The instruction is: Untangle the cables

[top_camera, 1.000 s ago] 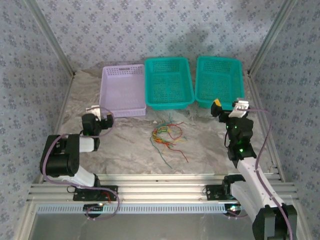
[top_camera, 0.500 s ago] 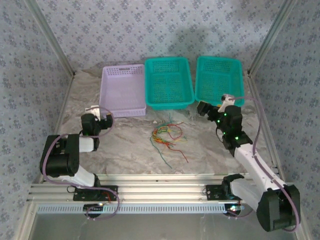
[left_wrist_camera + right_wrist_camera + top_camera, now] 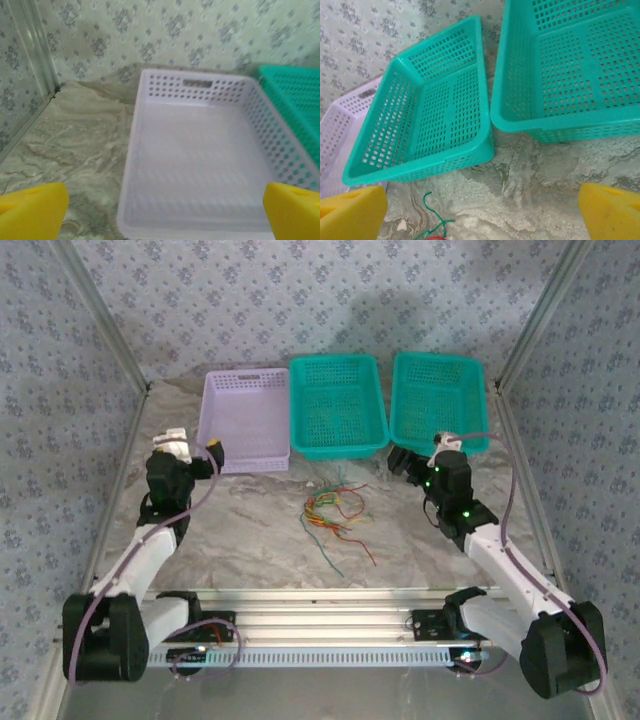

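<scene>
I have the left fingers (image 3: 210, 453) spread wide with nothing in them. In the left wrist view both yellow pads (image 3: 32, 210) sit at the bottom corners. The lilac basket (image 3: 200, 85) lies straight ahead of them, seen through the gap.

The right fingers (image 3: 400, 462) are spread just as wide and hold nothing. Their pads (image 3: 612, 210) also sit at the bottom corners of the right wrist view. Ahead of them and to the left lies a teal basket (image 3: 415, 170), with a second teal basket (image 3: 520, 100) ahead and to the right. The two are side by side, with a narrow strip of surface (image 3: 535, 200) between them.

The cables (image 3: 335, 512) lie in a loose bundle of red, yellow and green on the surface, between the two sets of fingers. They are nearer the right fingers and well apart from the left ones. From the top view, neither set touches them. One green wire end (image 3: 432, 215) curls on the surface between the right pads, close to the left one. A speck of red shows just below it at the frame edge.
</scene>
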Robot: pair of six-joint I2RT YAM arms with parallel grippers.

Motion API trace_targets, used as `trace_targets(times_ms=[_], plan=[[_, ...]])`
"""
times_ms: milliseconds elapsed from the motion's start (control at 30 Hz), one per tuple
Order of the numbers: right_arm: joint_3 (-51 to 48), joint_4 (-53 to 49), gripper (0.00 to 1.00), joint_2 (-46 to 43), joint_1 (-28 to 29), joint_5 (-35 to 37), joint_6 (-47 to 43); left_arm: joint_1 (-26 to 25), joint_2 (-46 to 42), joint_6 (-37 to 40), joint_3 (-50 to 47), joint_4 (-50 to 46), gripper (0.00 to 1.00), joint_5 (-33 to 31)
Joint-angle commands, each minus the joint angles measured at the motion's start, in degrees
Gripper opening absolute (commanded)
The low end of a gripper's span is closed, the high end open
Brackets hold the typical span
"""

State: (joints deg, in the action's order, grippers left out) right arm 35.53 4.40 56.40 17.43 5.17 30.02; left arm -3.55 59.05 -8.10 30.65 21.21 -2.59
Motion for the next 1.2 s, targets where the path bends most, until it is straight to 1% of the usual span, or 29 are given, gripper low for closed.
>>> trace_targets(times_ms=[0,100,133,233,300,333,400,467,533,567,633,767,867,933,1067,1167], plan=[[2.0,-2.3,1.00,-2.6,-0.6,-0.4,1.6,-1.6,-4.8,-4.9,3.8,-12.9,1.00,-1.0],[2.3,-2.9,1.00,-2.2,0.2,-1.0,0.9,-2.0,-8.0,-10.8,8.1,-23.3,1.00,-3.7],[2.6,-3.1,1.00,-1.8,0.7,-1.1,0.5,-2.0,-8.8,-13.6,9.5,-26.7,1.00,-5.5],[3.9,-5.3,1.00,-0.5,2.7,0.7,-0.6,-1.9,-11.5,-24.7,12.3,-36.5,1.00,-12.0],[4.6,-6.9,1.00,-0.1,4.3,1.4,-1.9,-1.8,-13.8,-32.4,13.8,-44.4,1.00,-15.1],[4.8,-7.8,1.00,-0.1,5.3,2.8,-2.2,-1.8,-15.4,-34.1,13.6,-45.0,1.00,-14.9],[4.7,-8.5,1.00,-0.1,6.7,4.1,-2.5,-2.0,-18.0,-32.7,11.4,-40.7,1.00,-9.4],[4.7,-9.1,1.00,0.3,7.8,4.5,-2.6,-2.4,-19.1,-34.3,9.6,-37.7,1.00,-5.4],[5.0,-10.1,1.00,1.1,9.1,4.4,-2.8,-2.6,-17.8,-32.2,10.6,-38.7,1.00,-0.2],[5.2,-10.6,1.00,1.6,9.8,4.7,-2.8,-3.0,-16.4,-30.6,12.4,-41.7,1.00,0.2],[5.1,-11.3,1.00,2.9,11.4,5.0,-2.5,-4.5,-12.4,-29.2,17.2,-50.1,1.00,-2.4],[5.1,-11.2,1.00,6.4,14.5,5.3,-1.7,-7.9,-8.1,-28.3,20.2,-56.8,1.00,-4.3],[5.8,-11.0,1.00,9.0,16.9,4.6,-1.6,-13.0,-6.1,-29.3,22.4,-61.8,1.00,-10.2],[6.4,-10.6,1.00,10.4,18.8,4.2,-1.8,-16.2,-6.1,-30.8,22.0,-62.8,1.00,-12.5],[7.4,-10.0,1.00,12.1,21.2,4.0,-2.9,-20.0,-5.9,-33.3,20.4,-62.1,1.00,-11.4],[7.3,-9.1,1.00,13.2,21.3,2.9,-3.2,-21.7,-4.5,-33.2,20.1,-61.1,1.00,-10.9]])
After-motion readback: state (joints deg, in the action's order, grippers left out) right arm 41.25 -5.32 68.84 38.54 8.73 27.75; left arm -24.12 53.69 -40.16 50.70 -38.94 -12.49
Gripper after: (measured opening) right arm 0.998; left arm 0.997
